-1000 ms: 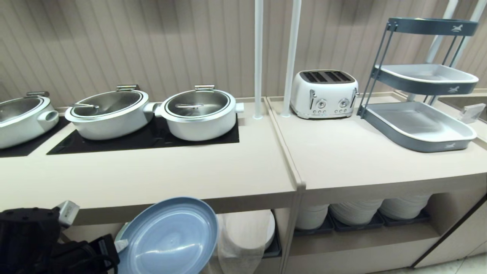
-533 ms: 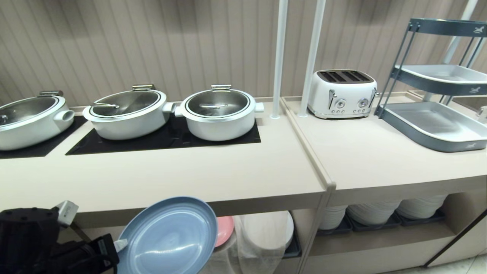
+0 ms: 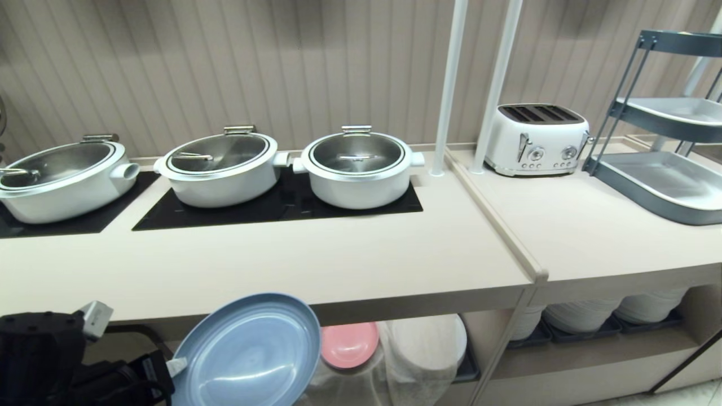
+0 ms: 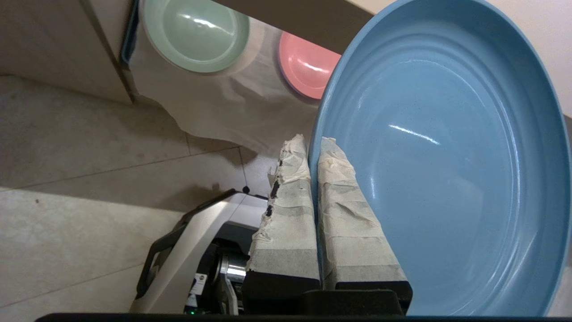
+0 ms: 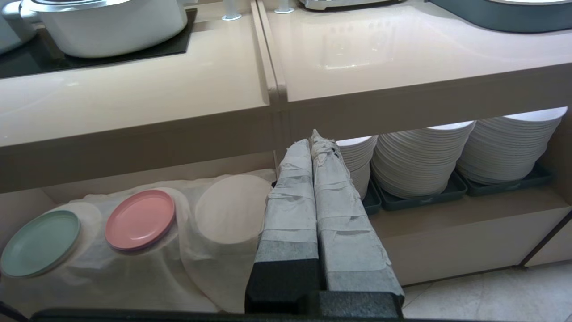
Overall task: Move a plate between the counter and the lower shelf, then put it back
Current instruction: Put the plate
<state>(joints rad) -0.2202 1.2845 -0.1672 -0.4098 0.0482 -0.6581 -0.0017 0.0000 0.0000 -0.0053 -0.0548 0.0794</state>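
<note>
My left gripper (image 4: pixel 313 147) clamps the plate (image 4: pixel 447 156) by its rim, below the counter (image 3: pixel 338 270) edge, before the lower shelf's (image 5: pixel 134 179) white cloth (image 4: pixel 214 98), pink plate (image 3: pixel 350 345) and mint-green plate (image 4: pixel 196 33); my right gripper (image 5: pixel 319 141) is pressed together, empty.

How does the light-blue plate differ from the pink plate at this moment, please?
The light-blue plate is gripped at its rim by the left tool and held tilted in front of the counter edge; the pink plate lies flat on the white cloth in the lower shelf. Blue looks larger. Both are round and empty.

Three pots (image 3: pixel 359 167), toaster (image 3: pixel 537 138), pink plate (image 3: pixel 348 345)
</note>
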